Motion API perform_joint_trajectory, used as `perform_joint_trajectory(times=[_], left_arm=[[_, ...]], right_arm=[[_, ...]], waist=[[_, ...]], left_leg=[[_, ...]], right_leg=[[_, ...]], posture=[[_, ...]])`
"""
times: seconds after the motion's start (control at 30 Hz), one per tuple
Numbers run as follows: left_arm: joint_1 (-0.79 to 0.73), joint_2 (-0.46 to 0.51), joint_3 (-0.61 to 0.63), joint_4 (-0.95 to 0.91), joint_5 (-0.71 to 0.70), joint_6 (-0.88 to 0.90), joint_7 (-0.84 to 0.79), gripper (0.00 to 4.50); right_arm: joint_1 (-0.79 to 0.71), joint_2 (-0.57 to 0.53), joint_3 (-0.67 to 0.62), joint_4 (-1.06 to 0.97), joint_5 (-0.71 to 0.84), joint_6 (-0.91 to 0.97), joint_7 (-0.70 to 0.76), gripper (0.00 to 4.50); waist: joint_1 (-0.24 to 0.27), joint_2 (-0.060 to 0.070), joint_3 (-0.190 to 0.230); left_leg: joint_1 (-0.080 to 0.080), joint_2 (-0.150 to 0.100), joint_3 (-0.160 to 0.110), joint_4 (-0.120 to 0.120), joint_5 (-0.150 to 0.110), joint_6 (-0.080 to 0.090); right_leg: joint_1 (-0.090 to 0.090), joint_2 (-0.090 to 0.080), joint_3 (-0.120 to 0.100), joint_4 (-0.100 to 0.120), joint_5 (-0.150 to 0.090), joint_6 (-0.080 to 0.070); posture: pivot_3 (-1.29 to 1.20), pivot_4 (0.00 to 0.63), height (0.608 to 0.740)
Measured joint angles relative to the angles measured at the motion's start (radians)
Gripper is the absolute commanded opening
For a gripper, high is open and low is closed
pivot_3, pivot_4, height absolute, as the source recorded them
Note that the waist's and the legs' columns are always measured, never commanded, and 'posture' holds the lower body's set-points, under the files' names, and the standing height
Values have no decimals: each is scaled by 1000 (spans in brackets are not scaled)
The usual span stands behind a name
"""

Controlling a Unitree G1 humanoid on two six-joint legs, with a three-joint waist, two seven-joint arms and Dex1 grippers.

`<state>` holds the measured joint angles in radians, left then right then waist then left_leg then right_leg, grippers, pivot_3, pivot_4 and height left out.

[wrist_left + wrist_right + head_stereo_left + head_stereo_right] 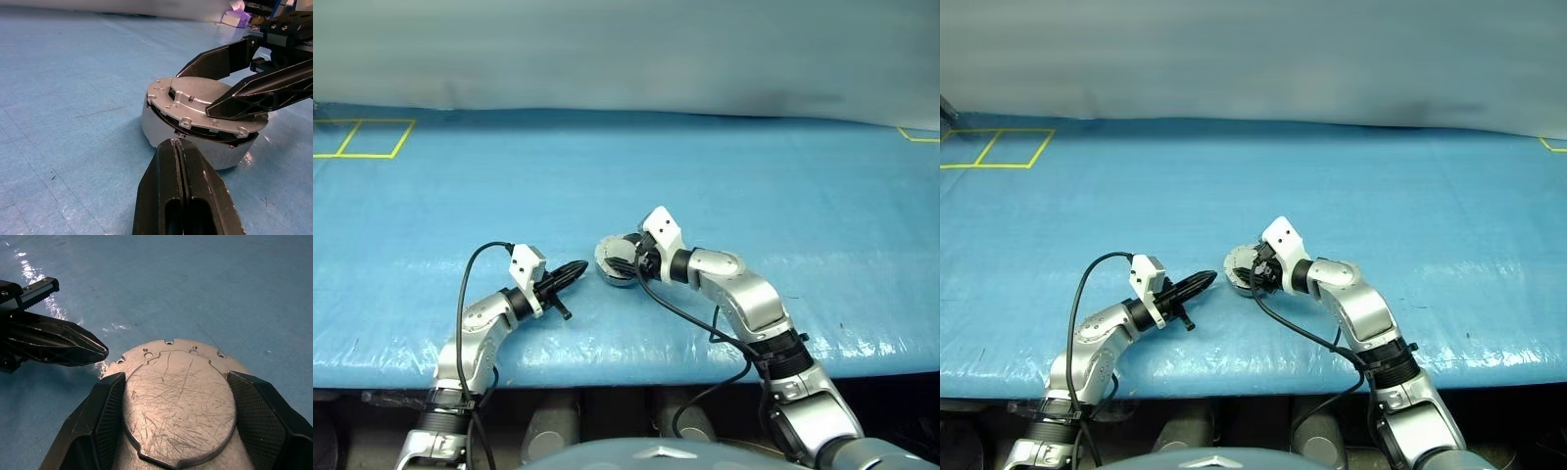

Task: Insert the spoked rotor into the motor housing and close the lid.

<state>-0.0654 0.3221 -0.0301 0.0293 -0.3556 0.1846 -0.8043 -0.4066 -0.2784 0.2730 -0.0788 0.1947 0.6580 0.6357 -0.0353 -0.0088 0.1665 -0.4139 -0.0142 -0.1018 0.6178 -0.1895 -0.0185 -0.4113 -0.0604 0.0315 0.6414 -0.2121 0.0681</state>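
Note:
The motor housing, a shallow grey cup, stands on the blue table near its front edge. The lid lies tilted on top of it, plain scratched face up, with a dark gap under its raised side. My right gripper is shut on the lid, one black finger against each side of its rim. My left gripper is shut and holds nothing; its tip stands just beside the housing wall, on the left of it in the head views. The spoked rotor is hidden.
A blue sheet covers the table. Its front edge runs just below both arms. Yellow tape squares lie at the far left, and a yellow corner mark at the far right.

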Motion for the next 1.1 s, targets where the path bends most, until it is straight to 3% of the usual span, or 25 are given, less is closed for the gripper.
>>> perform_joint_trajectory(times=[0.83, 1.1], left_arm=[[-2, -21, 3, 0, -19, 8, 3, 0], [-125, -90, -14, 67, -17, 21, 39, 0]], right_arm=[[-13, -19, 85, 68, -104, -108, -38, 3036], [-8, -18, 85, 66, -106, -109, -42, 3036]], waist=[[0, 0, -5], [5, 2, -9]], left_leg=[[6, 1, 0, 4, -2, -3], [5, 3, 0, 6, 0, 0]], right_leg=[[3, -1, -2, 0, 0, 0], [3, -1, -6, 1, 0, 0]], posture=[[0, 150, 740], [0, 150, 740]])
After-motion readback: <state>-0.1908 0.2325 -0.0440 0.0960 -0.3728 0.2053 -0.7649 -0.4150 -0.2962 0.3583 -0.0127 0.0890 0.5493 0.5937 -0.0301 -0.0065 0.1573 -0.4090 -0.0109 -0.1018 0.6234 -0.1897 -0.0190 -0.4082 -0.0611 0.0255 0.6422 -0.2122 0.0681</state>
